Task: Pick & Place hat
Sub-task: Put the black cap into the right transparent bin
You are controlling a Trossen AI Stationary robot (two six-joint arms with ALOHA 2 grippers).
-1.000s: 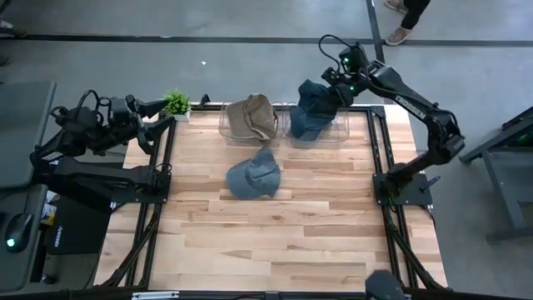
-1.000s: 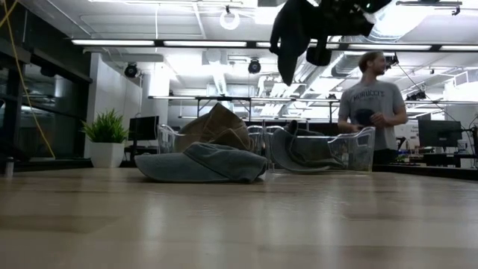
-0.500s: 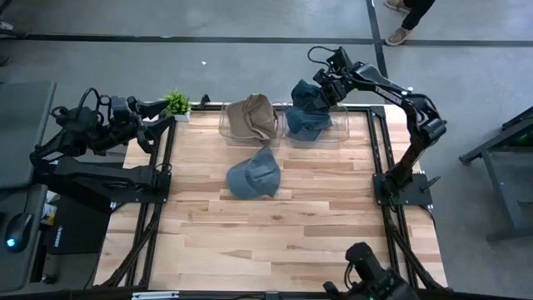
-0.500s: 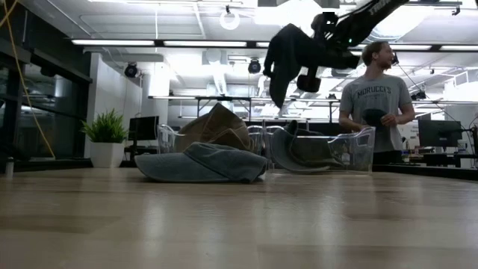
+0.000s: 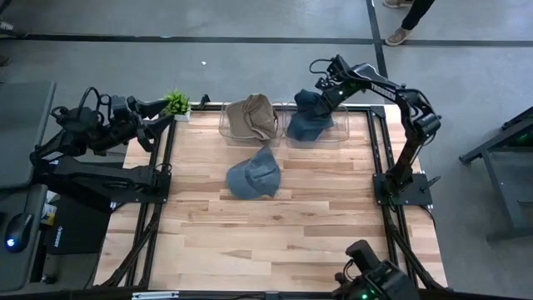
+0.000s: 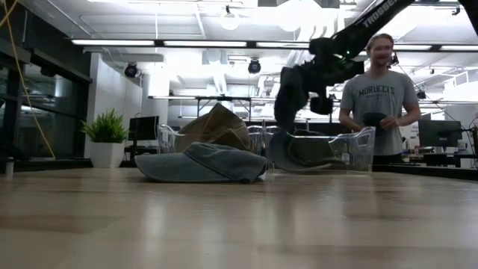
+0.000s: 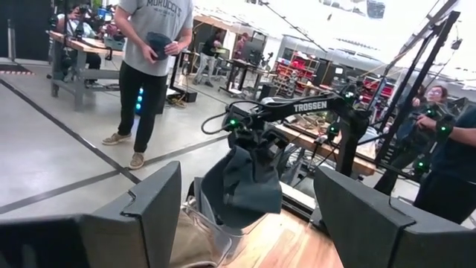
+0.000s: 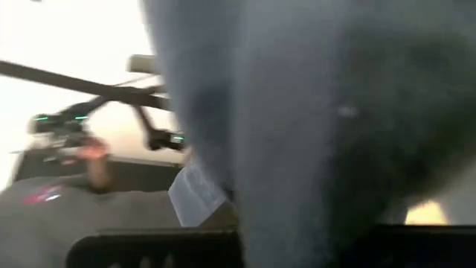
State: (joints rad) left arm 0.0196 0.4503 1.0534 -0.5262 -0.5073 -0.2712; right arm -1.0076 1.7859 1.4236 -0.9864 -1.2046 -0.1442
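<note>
1. the right gripper (image 5: 323, 93) hangs over the far edge of the pale wooden plank table (image 5: 275, 225), its jaws clamped shut on a dark blue fabric hat (image 5: 310, 102) that droops from them.
2. that hat hangs over the right-hand clear plastic bin (image 5: 313, 125) at the table's far edge; in the low view its lower end reaches the bin's rim, though contact with the bin's contents cannot be made out.
3. another dark blue hat (image 5: 305, 127) already lies in that bin.
4. just beside it on the left stands a second clear plastic bin (image 5: 250, 121), filled by a crumpled tan hat (image 5: 253, 115).
5. a grey-blue denim hat (image 5: 254, 174) lies flat on the table just in front of the two bins, apart from both.
6. the near half of the table, and both side strips inside the black frame rails (image 5: 153, 204), are bare wood.
7. the left gripper (image 5: 156, 119) waits off the table's far left corner with its jaws spread wide and holding nothing, close to a small green potted plant (image 5: 176, 104).
8. the right wrist view is mostly filled by blurred blue fabric, so the fingers there cannot be made out.
9. a person in a grey t-shirt (image 6: 379, 101) stands beyond the table, partly hidden by the right arm in the low view.
</note>
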